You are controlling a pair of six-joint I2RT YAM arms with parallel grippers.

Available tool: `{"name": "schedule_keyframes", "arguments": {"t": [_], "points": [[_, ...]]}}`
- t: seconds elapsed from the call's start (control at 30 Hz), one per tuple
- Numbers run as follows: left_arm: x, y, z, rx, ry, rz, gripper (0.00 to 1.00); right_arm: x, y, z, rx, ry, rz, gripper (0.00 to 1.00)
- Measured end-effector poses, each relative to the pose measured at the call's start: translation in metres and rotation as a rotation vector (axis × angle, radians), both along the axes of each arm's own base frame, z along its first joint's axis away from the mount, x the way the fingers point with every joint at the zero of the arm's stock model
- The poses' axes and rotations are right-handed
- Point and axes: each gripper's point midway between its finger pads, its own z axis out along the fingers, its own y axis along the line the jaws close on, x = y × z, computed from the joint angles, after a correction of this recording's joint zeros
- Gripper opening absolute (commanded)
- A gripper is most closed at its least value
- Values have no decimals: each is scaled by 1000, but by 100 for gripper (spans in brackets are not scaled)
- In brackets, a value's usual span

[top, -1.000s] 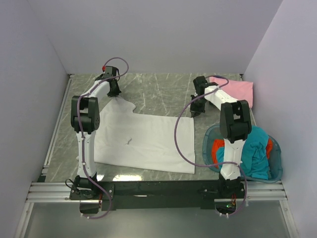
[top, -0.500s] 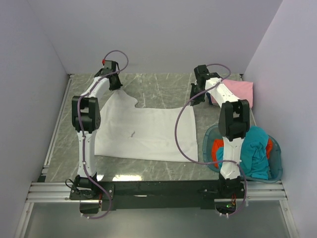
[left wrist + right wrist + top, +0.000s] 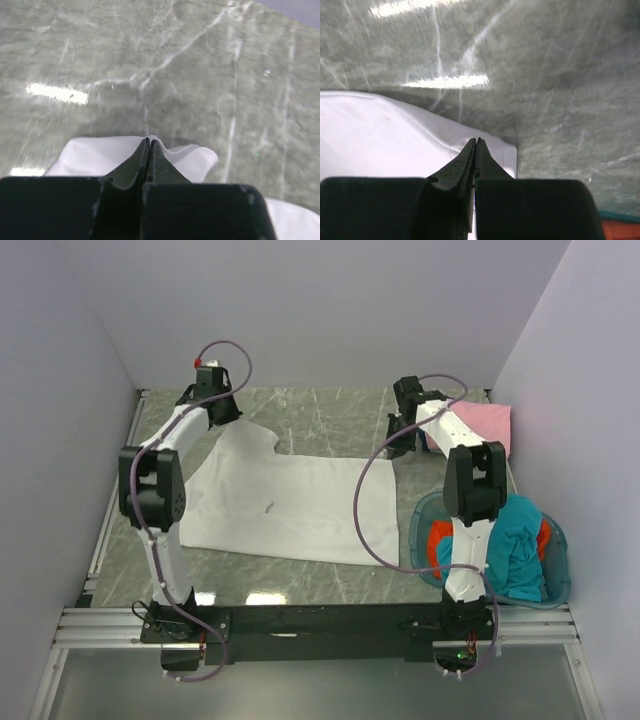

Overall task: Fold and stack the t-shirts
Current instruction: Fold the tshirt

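**Both claws clamped on the far corners of the white t-shirt**

The white t-shirt (image 3: 290,508) lies spread across the middle of the grey-green marbled bench (image 3: 320,415). It is mostly flat, with a small wrinkle near its centre. Its near edge stops short of the line of the arm bases.

The left claw (image 3: 222,410) is at the far left of the bench, squeezed tight on the shirt's far-left corner. The cloth runs up to it there in a narrow tongue. In the left wrist view the black fingertips (image 3: 135,167) meet with no gap, and white fabric tents up around them against the bare bench.

The right claw (image 3: 398,436) is at the far-right corner of the same shirt, likewise clamped narrow on it. In the right wrist view its fingertips (image 3: 460,167) are pressed together over the corner of the cloth, with bare bench beyond and to the right.

The pink t-shirt (image 3: 482,425) lies at the far right of the bench, just behind the right arm and apart from the white one.

A round translucent blue basket (image 3: 560,580) stands at the near right, beside the right arm's base. The teal t-shirt (image 3: 520,545) is heaped in it. The orange-red t-shirt (image 3: 437,540) shows beneath the teal one at either side.
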Motion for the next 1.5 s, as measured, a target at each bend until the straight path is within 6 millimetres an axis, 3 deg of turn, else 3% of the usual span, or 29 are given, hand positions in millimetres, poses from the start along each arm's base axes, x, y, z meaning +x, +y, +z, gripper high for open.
{"name": "schedule_keyframes", "arguments": {"t": [0.13,0.2,0.4,0.57,0.87,1.23,1.5], "points": [[-26,0,33,-16,-53,-13,0,-15,-2,-1,2,13,-2,0],[-36,1,40,-21,-74,-15,0,-20,-3,2,6,8,-4,0],[-77,4,22,-25,-18,-13,0,-33,-2,16,32,-26,2,0],[-116,10,7,-25,40,9,0,-50,-2,16,45,-23,7,0],[-162,21,39,-55,-35,86,0,-87,-4,3,56,10,13,0],[-220,29,17,-84,20,154,0,-116,-4,3,60,4,16,0],[-242,43,39,-101,-63,248,0,-136,-1,-3,56,24,28,0]]}}
